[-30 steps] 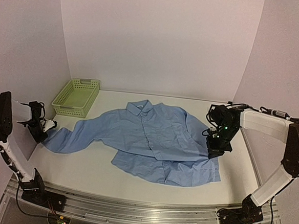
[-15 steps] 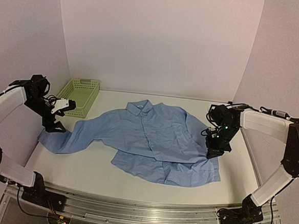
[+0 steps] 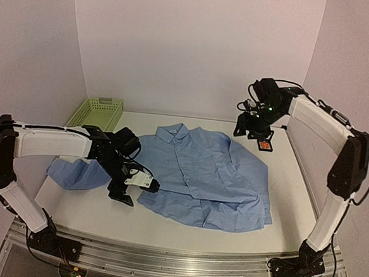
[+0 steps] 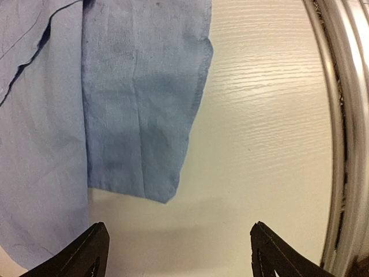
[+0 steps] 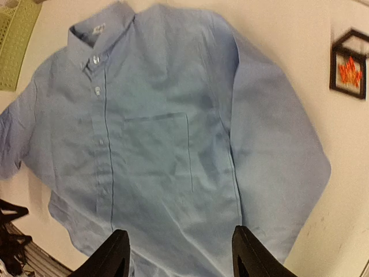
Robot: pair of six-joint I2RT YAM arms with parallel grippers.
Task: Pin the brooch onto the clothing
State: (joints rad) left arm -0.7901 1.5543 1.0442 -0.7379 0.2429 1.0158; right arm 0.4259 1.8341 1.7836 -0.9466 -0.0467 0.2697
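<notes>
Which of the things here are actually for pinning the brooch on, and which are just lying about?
For the job:
- shirt, spread flat
- brooch, orange, inside the black box beside the shirt's sleeve

Just lying about:
- basket, green, at the far left
- box, only holding the brooch

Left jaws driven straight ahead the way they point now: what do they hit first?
Probably bare table, right beside the shirt hem corner. The left gripper, jaws open, might clip that corner; depth is unclear.
</notes>
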